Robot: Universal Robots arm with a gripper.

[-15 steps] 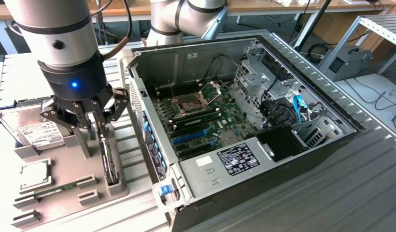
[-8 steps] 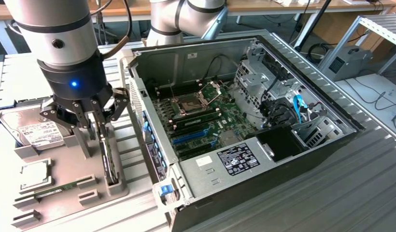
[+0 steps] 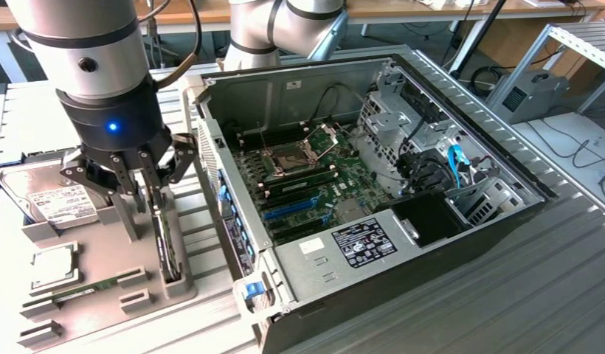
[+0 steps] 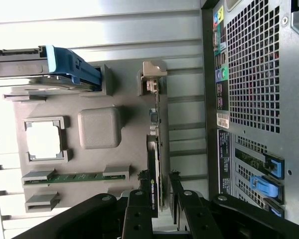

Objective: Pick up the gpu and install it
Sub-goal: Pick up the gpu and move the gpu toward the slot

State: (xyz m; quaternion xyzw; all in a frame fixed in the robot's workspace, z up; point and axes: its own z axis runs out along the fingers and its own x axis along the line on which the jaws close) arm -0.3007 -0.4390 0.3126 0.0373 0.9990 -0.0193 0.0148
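Note:
The gpu (image 3: pixel 169 243) stands on edge in a slot of the grey parts holder (image 3: pixel 96 254), at the exterior view's left, beside the open computer case (image 3: pixel 216 158). In the wrist view the gpu (image 4: pixel 156 144) shows edge-on, a thin green board with its silver bracket at the far end. My gripper (image 3: pixel 157 214) hangs straight down over it. The black fingers (image 4: pixel 139 209) sit on either side of the card's near end, and my gripper (image 4: pixel 159 196) is shut on it. The card still rests in the holder.
The holder (image 4: pixel 124 99) also carries a hard drive (image 3: pixel 57 199), a CPU (image 3: pixel 52 265) and a RAM stick (image 3: pixel 86 287). Inside the case lie the motherboard (image 3: pixel 313 177) and its blue expansion slots (image 3: pixel 288 210). The case's rear panel (image 4: pixel 254 74) stands close beside the card.

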